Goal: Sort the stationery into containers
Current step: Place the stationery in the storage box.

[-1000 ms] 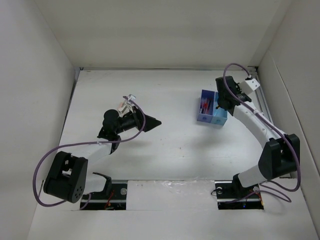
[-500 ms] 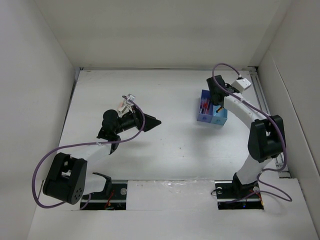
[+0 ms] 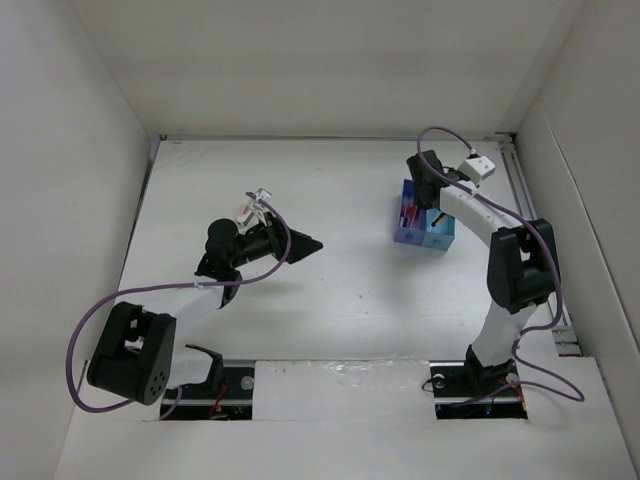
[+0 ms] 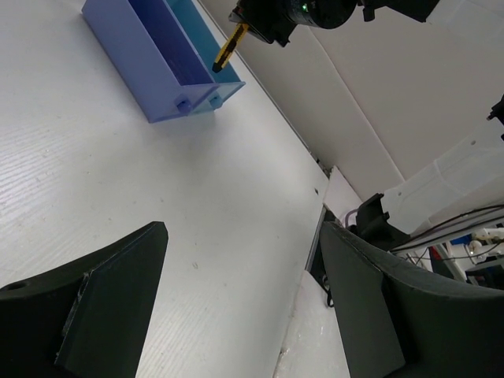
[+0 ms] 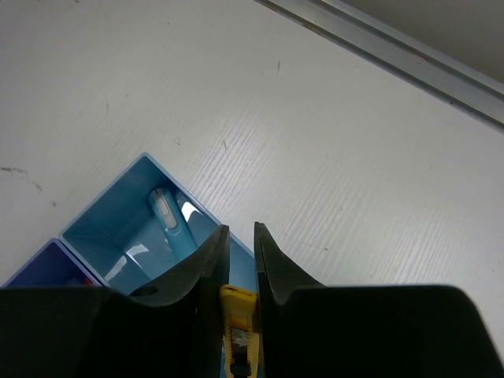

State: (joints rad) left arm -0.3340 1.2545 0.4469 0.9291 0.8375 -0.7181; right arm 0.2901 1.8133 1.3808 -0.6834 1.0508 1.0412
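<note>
The two joined trays stand at the back right: the dark blue tray [image 3: 408, 208] holds red pens [image 3: 406, 212], and the cyan tray [image 3: 438, 234] holds a light-blue pen [image 5: 168, 217]. My right gripper [image 3: 430, 192] hangs just above the cyan tray [image 5: 102, 224], shut on a yellow cutter-like stationery item [image 5: 237, 323] that points down at the tray's near rim. The left wrist view shows the same item [image 4: 227, 49] over the trays [image 4: 150, 71]. My left gripper [image 3: 310, 244] is open and empty over the bare table middle [image 4: 244, 236]. The dark blue tray corner [image 5: 43, 268] shows at the lower left.
A metal rail [image 5: 394, 47] runs along the table's right edge behind the trays. White walls enclose the table on three sides. Purple cables loop off both arms. The arm bases [image 3: 480, 385] sit at the near edge.
My right arm has swung left and its gripper has moved over the trays with the yellow item still held. The left arm has not moved.
</note>
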